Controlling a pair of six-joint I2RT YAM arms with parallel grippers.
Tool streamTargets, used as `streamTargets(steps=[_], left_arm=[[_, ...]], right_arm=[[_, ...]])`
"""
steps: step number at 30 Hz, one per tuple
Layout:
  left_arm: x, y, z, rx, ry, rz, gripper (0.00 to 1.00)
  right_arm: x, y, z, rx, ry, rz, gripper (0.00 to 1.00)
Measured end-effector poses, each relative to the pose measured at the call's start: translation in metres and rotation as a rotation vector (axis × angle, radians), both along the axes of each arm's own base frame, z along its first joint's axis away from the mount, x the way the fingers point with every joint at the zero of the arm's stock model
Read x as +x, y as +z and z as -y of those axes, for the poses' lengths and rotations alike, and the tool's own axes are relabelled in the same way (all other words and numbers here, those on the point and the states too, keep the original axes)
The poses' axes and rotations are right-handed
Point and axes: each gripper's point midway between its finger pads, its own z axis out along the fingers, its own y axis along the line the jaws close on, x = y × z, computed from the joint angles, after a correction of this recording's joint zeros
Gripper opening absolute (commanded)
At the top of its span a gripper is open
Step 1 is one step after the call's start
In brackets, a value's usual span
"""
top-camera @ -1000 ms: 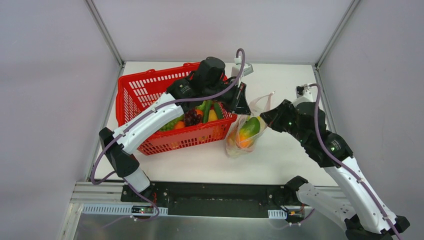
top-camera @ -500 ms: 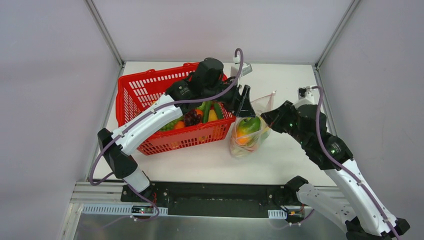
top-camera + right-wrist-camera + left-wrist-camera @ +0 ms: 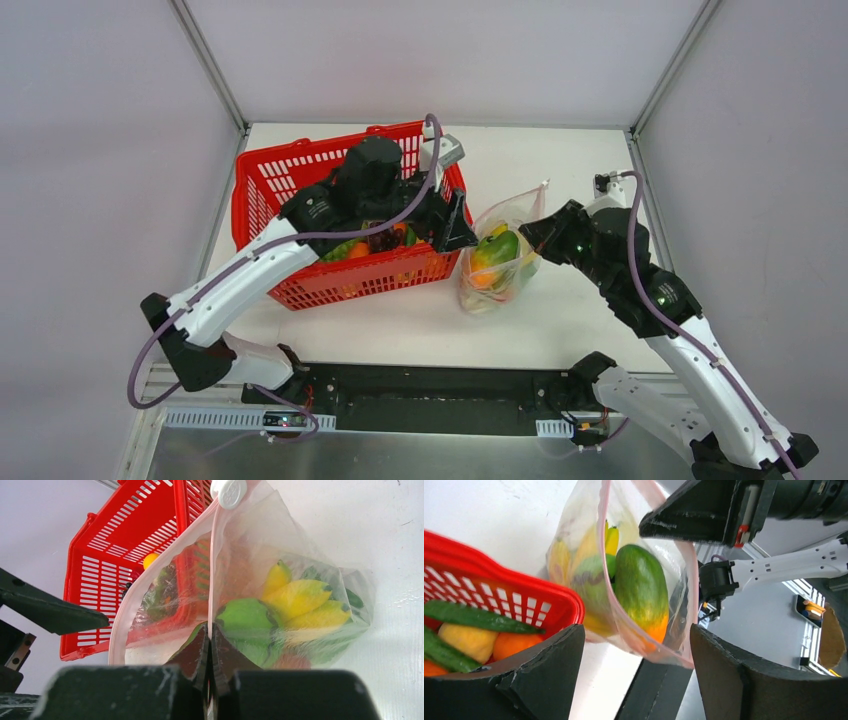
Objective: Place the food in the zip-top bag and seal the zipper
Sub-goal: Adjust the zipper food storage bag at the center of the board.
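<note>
The clear zip-top bag [image 3: 497,262] hangs by the basket's right side, its mouth gaping. Inside it lies food: a green-orange mango [image 3: 640,587], yellow bananas [image 3: 300,600] and a green piece [image 3: 245,620]. The pink zipper [image 3: 212,565] runs up to a white slider [image 3: 228,491]. My right gripper [image 3: 210,630] is shut on the zipper edge at the bag's right [image 3: 530,232]. My left gripper [image 3: 636,635] stands open with nothing between its fingers, just left of the bag over the basket's right rim [image 3: 455,232]. More food stays in the basket: cucumber [image 3: 474,617], orange [image 3: 516,645], purple grapes [image 3: 383,240].
The red mesh basket [image 3: 270,180] fills the table's back left, and the left arm reaches across it. Grey walls close in the table on three sides. White tabletop [image 3: 400,320] lies in front of basket and bag.
My left gripper has opened, let go of the bag's left edge, and drawn back left over the basket. The right gripper keeps hold of the bag, which has sagged slightly.
</note>
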Motion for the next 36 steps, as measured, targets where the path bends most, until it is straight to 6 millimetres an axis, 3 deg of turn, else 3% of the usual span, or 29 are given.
streamTargets(steps=[6, 13, 21, 29, 36], left_arm=[[-0.015, -0.024, -0.020, 0.023, 0.051, 0.024, 0.77], [-0.036, -0.056, -0.020, 0.036, 0.072, 0.076, 0.77], [-0.041, -0.042, -0.007, -0.020, 0.113, 0.204, 0.75], [-0.037, -0.038, -0.020, -0.026, 0.166, 0.251, 0.74], [-0.059, -0.034, -0.013, -0.031, 0.088, 0.285, 0.74]], right_arm=[[0.001, 0.001, -0.001, 0.003, 0.000, 0.004, 0.00], [0.003, 0.000, -0.002, 0.009, -0.003, 0.003, 0.01], [0.003, -0.001, -0.003, 0.011, -0.004, 0.004, 0.01], [0.004, -0.001, -0.002, 0.011, -0.007, 0.005, 0.01], [0.005, 0.000, -0.002, 0.012, -0.011, 0.007, 0.02]])
